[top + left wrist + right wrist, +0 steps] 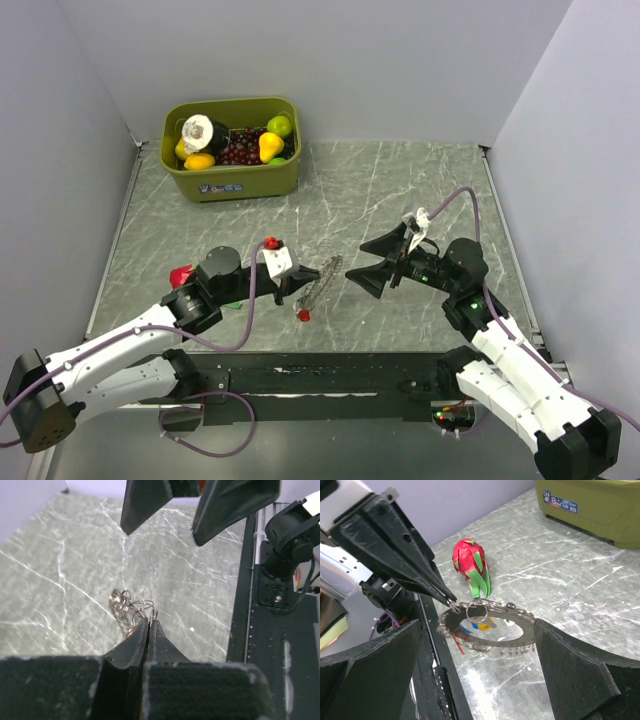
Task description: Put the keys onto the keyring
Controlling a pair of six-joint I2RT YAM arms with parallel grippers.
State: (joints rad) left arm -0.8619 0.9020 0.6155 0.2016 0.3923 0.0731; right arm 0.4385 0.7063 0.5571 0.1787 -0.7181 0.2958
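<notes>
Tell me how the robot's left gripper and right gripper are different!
The left gripper has its fingers pinched shut on the keyring. The right gripper has its fingers spread wide and holds nothing. In the top view, the left gripper points right and the right gripper points left, facing it. Both have black, pointed fingers close to the keyring.
</notes>
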